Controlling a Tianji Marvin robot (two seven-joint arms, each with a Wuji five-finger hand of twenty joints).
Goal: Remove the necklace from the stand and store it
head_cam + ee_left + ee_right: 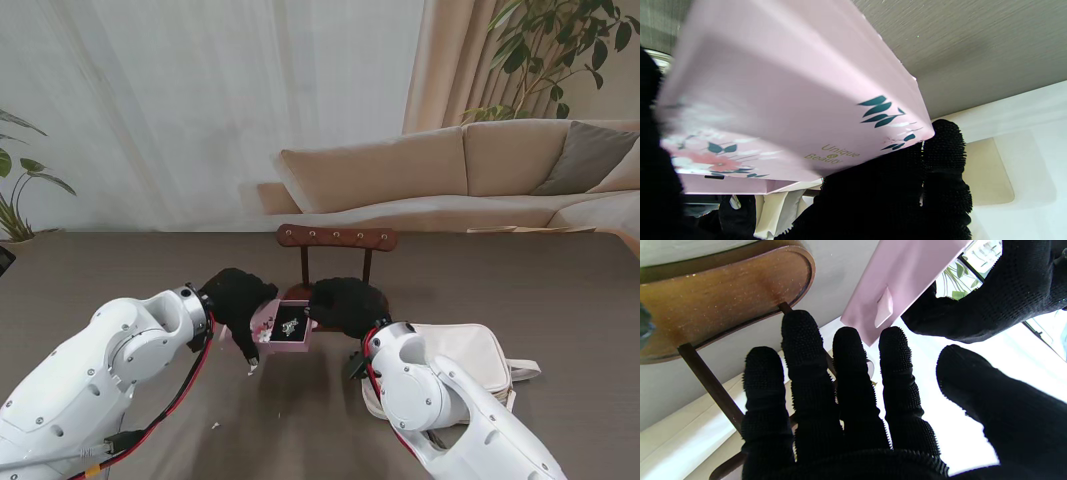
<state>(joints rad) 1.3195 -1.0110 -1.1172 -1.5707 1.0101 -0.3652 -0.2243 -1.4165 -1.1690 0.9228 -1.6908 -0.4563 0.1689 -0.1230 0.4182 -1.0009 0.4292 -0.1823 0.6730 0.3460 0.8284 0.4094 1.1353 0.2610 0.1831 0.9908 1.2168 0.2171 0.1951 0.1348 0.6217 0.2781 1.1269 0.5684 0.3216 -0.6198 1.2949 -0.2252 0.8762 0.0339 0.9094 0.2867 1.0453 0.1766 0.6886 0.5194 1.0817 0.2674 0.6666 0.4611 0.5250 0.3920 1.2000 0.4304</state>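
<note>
The silver necklace (290,325) lies inside an open pink jewellery box (284,331). My left hand (238,297), in a black glove, is shut on the box and holds it just in front of the wooden stand (337,237), whose pegs look bare. The left wrist view is filled by the box's flowered pink side (790,100), with my fingers (943,156) against its edge. My right hand (346,305) hovers at the box's right side, fingers (846,373) spread and holding nothing. Past them show the stand's wooden base (723,296) and the box (903,276).
A white handbag (480,362) lies on the table to the right, partly under my right arm. Small white scraps (214,425) sit nearer to me on the left. A beige sofa (480,170) and plants stand beyond the table.
</note>
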